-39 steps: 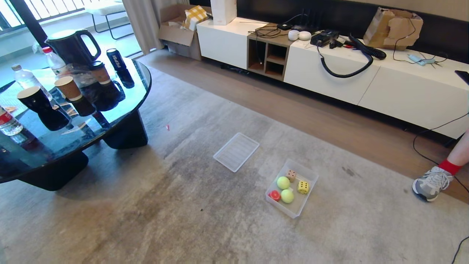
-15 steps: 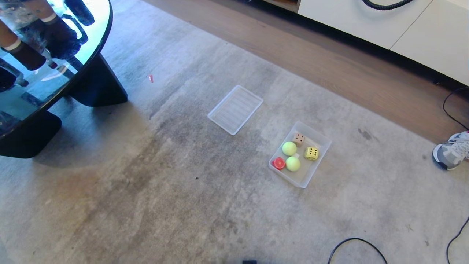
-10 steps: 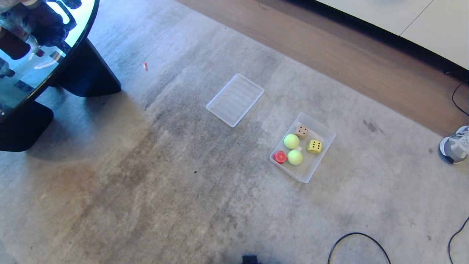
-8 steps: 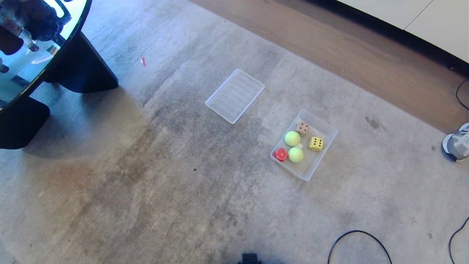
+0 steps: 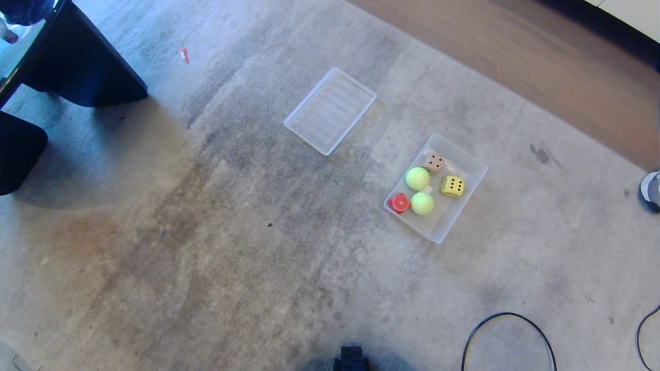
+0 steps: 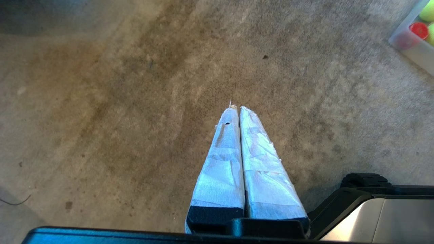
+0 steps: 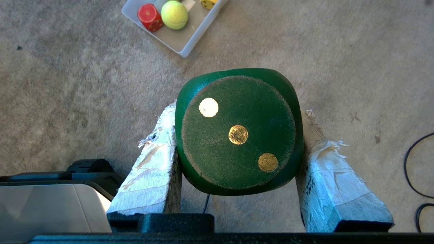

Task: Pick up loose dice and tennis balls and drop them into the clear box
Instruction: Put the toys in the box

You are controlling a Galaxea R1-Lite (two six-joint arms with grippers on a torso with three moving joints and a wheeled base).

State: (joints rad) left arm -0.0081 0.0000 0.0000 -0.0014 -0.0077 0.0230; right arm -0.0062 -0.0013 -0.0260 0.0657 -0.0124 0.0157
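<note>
The right gripper [image 7: 237, 135] clamps the green die [image 7: 237, 132] above the carpet [image 5: 206, 257], short of the clear box [image 5: 466, 203]; the left gripper [image 6: 237, 110] hangs closed, empty

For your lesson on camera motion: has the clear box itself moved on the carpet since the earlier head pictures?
No. The clear box keeps its place beside the flat ribbed lid and the dark carpet stain; the whole view shifted, so the camera moved.

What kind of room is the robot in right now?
Probably a living room in a home: a large grey rug over wood flooring, a dark glass-topped coffee table at one corner, and a clear box of toys.
</note>
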